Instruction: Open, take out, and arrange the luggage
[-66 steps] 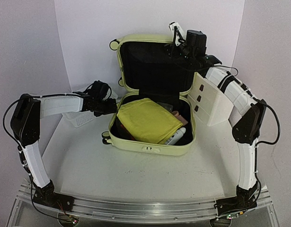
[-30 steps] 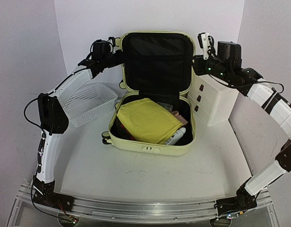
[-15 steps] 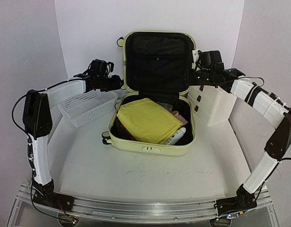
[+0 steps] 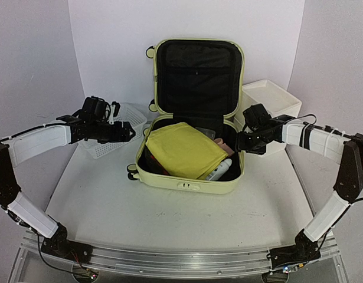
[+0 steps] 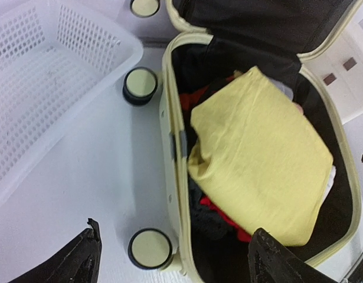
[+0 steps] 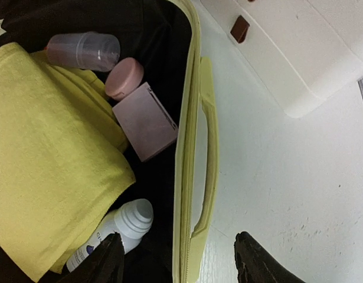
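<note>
The luggage (image 4: pixel 190 184) sits mid-counter (image 4: pixel 169 224) with its lid (image 4: pixel 196 73) upright against the back wall, so we judge the opening done and the taking-out in hand. Our left jaws hang spread wide and empty over the luggage's left side, beside the mesh basket (image 5: pixel 45 88). Our right jaws, likewise apart and holding nothing, hover above its right rim and handle (image 6: pixel 205 147). Next we should close the right jaws at the luggage's right side, by the pink box, and move the left ones to the basket's left side.
</note>
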